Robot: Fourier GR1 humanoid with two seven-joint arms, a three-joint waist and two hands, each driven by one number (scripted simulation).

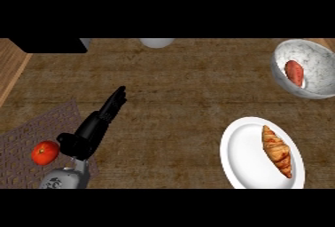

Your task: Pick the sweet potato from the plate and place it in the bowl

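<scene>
reddish oblong sweet potato [294, 72] already lies in marbled white bowl [321, 60] — left hand [98, 123] flat, fingers straight & together, holding nothing. risk: its wrist swings, knocks round red tomato [44, 152] nearby.

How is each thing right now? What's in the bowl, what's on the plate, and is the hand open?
sweet potato, lying inside the bowl
bowl, upright, holding the sweet potato
plate, flat on the counter, holding a croissant
croissant, lying on the plate
tomato, sitting on the mat beside the left hand
left hand, open, fingers straight, holding nothing
right hand, not in view
</scene>
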